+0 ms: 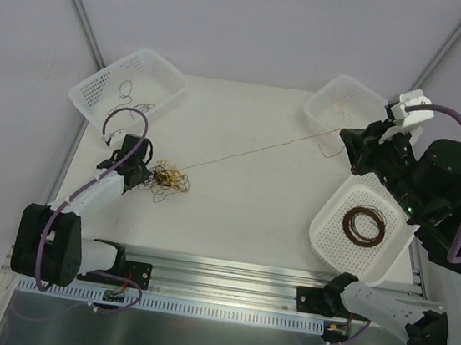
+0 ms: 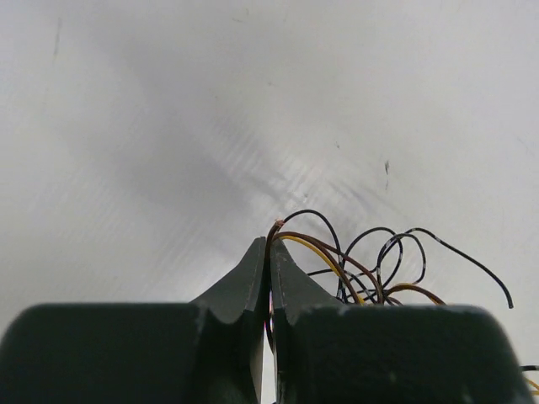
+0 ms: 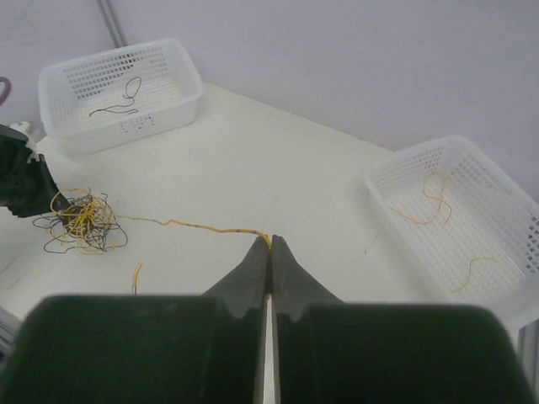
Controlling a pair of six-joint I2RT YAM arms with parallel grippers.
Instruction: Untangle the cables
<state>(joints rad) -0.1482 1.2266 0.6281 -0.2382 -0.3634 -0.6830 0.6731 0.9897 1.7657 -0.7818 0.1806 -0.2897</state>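
A tangle of thin yellow, brown and black cables [image 1: 168, 179] lies on the white table at the left; it also shows in the right wrist view [image 3: 82, 222]. My left gripper [image 1: 143, 172] is shut on a brown strand [image 2: 271, 244] at the tangle's left edge, with more loops [image 2: 379, 269] to its right. My right gripper [image 1: 356, 146] is shut on the end of one yellow cable [image 3: 202, 227], which stretches taut from the tangle across the table [image 1: 258, 152] up to the right. My right fingertips [image 3: 270, 244] meet on it.
A white basket [image 1: 127, 88] at the back left holds dark strands. A basket [image 1: 344, 102] at the back right holds yellow strands [image 3: 434, 198]. A basket [image 1: 363, 227] at the right holds a dark-brown ring coil [image 1: 364, 226]. A short yellow tail of the held cable hangs from my right gripper.
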